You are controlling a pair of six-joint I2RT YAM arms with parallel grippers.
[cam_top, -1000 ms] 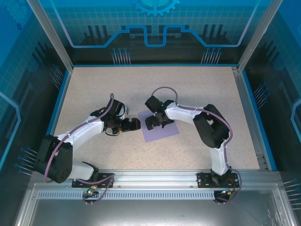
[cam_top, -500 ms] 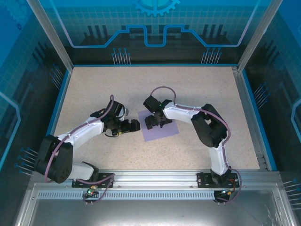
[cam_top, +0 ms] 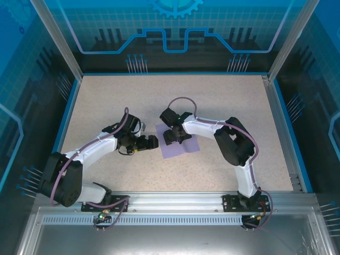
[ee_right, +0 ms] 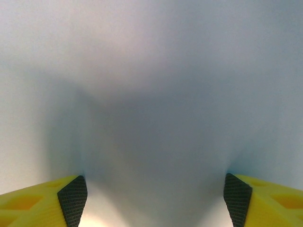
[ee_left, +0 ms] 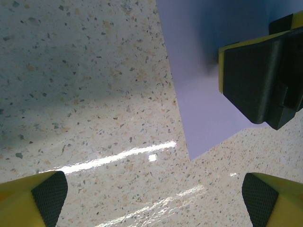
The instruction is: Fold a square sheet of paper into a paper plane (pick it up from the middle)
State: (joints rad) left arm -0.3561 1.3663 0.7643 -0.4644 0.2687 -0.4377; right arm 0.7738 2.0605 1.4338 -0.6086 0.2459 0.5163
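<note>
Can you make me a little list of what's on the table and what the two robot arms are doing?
paper: one purple square sheet of paper, not folded yet
place: middle of the speckled table
right gripper: pressed down on the sheet's middle, jaws apart
left gripper: open, low beside the sheet's left edge, not on it
plane: not started

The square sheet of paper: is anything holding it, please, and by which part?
Nothing holds it: the sheet lies on the table, the right gripper down near its middle with jaws apart, the left gripper open beside it.
</note>
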